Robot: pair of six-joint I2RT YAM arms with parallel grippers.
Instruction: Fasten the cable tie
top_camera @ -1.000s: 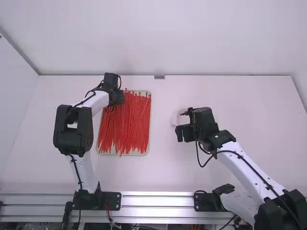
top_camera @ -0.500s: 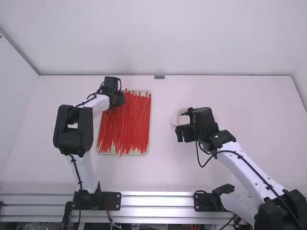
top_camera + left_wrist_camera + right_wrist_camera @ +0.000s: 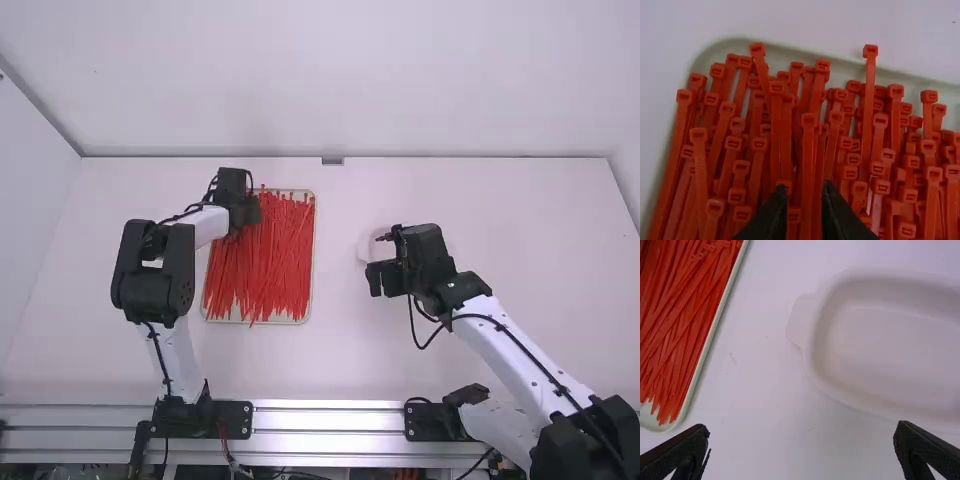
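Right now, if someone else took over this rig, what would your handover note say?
Left pincer: down on the red cable ties at the far left corner of the tray; grip cannot be judged.
Right pincer: open, holding nothing, over the table between the tray and the white dish.
Done: nothing fastened; every tie seen lies straight in the tray.
Left: lift one tie, thread its tail through its head, pull tight.
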